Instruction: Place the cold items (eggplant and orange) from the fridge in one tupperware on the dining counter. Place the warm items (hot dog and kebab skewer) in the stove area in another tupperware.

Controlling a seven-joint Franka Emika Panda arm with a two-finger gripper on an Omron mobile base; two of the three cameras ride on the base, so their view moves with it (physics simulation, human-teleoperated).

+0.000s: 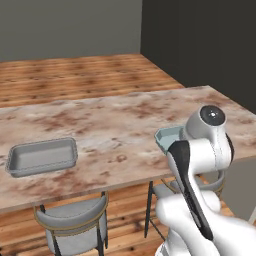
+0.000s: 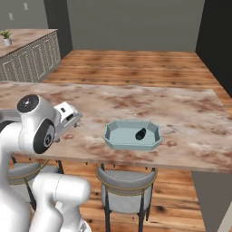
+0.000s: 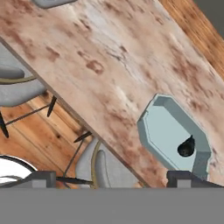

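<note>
The dining counter (image 1: 110,120) of pinkish-tan marble spans the base views. On it, near the front edge, stands a pale blue eight-sided tupperware (image 2: 132,135) with the small dark eggplant (image 2: 141,133) lying inside. The hand view also looks down on this tupperware (image 3: 168,131) and the eggplant (image 3: 187,148). A shallow grey rectangular tupperware (image 1: 42,156) rests empty at the counter's left. My gripper (image 3: 113,178) hovers over the counter's front edge, left of the blue tupperware, open with nothing between its fingertips (image 3: 43,177).
Grey stools (image 1: 75,220) (image 2: 127,188) are tucked under the counter's near edge. Bare marble lies between the two containers. Wood floor runs beyond the counter. A cabinet run with a small plant (image 2: 6,35) stands far left.
</note>
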